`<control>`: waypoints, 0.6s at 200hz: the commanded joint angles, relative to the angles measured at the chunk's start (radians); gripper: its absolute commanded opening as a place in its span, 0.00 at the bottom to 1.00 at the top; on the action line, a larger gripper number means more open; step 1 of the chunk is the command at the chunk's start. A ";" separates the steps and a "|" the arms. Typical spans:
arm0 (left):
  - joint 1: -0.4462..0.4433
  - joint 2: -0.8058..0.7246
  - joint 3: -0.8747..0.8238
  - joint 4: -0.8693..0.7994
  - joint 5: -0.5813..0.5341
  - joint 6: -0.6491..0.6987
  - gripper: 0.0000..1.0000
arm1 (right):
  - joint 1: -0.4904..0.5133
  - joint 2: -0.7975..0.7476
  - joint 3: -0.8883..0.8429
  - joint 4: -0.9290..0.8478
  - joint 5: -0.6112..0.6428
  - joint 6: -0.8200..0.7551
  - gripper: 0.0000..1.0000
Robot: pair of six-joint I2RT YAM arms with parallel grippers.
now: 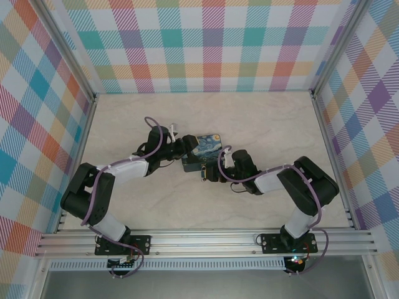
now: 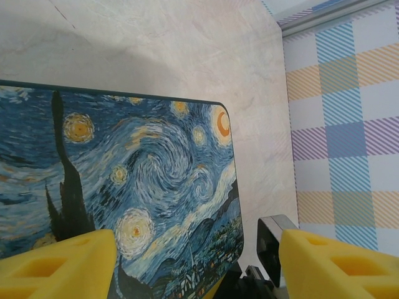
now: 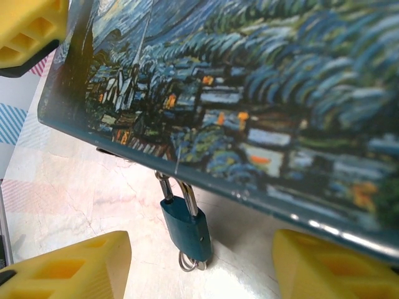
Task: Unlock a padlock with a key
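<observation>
Standing next to the rig here, and starting from the left: the left arm (image 1: pixel 118 171) is stretching in across the pale marble-look table (image 1: pixel 262 124) toward the middle. The left gripper (image 2: pixel 198 255) is sitting at the left end of the blue swirly-painting box (image 2: pixel 156 168), with its yellow fingers (image 2: pixel 56 265) spread wide and a corner of the lid lying between them. Honestly can't tell whether they're actually pinching the box or just straddling it.

The box is sitting about mid-table, right between the two arms.

The padlock (image 3: pixel 187 227) is poking out from under the box's near edge. It's tiny, the body is looking dark teal from this angle, and its thin silver shackle (image 3: pixel 177 190) is hooking in at the box rim. A little wire ring (image 3: pixel 190 265) is sitting at its bottom end. I can't tell whether the lock is dangling free or resting on the table. As for the key, it's too small for me to pick out.

Over on the right, the right gripper (image 3: pixel 202 249) is hovering low with its jaws standing apart, one on each side of the padlock, both clear of it and gripping nothing.
</observation>
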 commanded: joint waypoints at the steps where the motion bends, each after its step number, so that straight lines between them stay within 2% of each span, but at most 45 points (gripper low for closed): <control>1: -0.024 0.021 0.000 0.018 -0.006 -0.022 0.69 | 0.002 0.021 -0.001 0.048 -0.030 -0.019 0.60; 70: -0.060 0.027 -0.007 0.032 -0.030 -0.042 0.69 | 0.002 0.034 -0.004 0.038 -0.042 -0.034 0.56; 100: -0.066 0.020 -0.007 0.034 -0.033 -0.044 0.69 | -0.021 -0.036 -0.068 0.063 0.018 -0.023 0.70; 120: -0.066 0.001 0.013 0.001 -0.043 -0.023 0.70 | -0.056 -0.026 -0.058 0.085 -0.015 -0.019 0.72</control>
